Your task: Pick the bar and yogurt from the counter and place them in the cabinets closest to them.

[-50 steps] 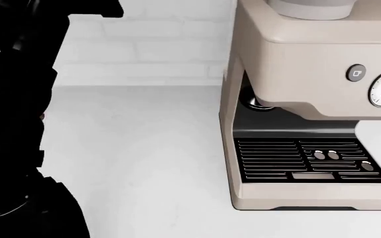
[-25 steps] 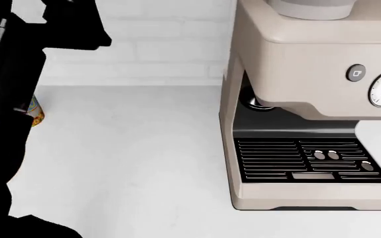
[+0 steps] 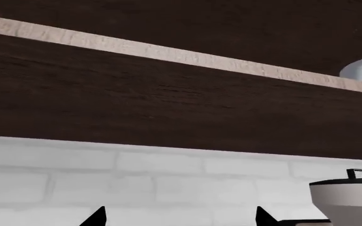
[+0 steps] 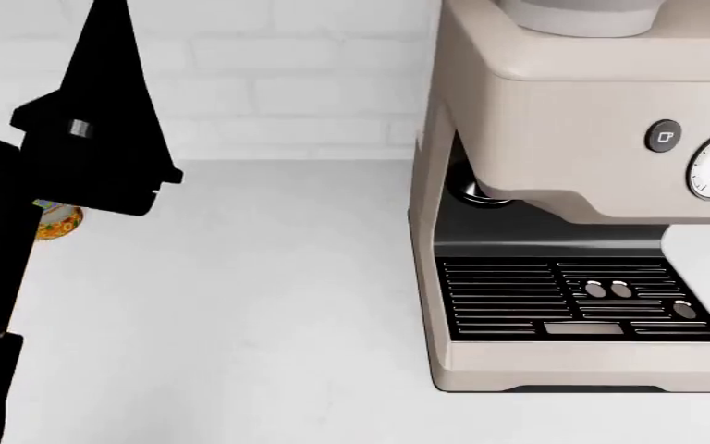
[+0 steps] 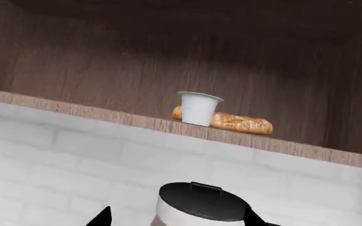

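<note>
Fingertips (image 5: 99,217) of the right gripper (image 5: 177,219) are spread wide and empty, since the yogurt (image 5: 199,108) is already set upright on the cabinet shelf (image 5: 105,117).

We find even, diffuse light w/ no clear source. Counter (image 4: 256,305) and tile wall (image 3: 168,183) render bright, near washed out. Cabinet interior (image 5: 168,52) is dim, darkest toward its top. Left arm (image 4: 84,139) reads as flat black silhouette, no detail. Soft shadow under coffee machine (image 4: 577,231). No blur or edge distortion.
</note>
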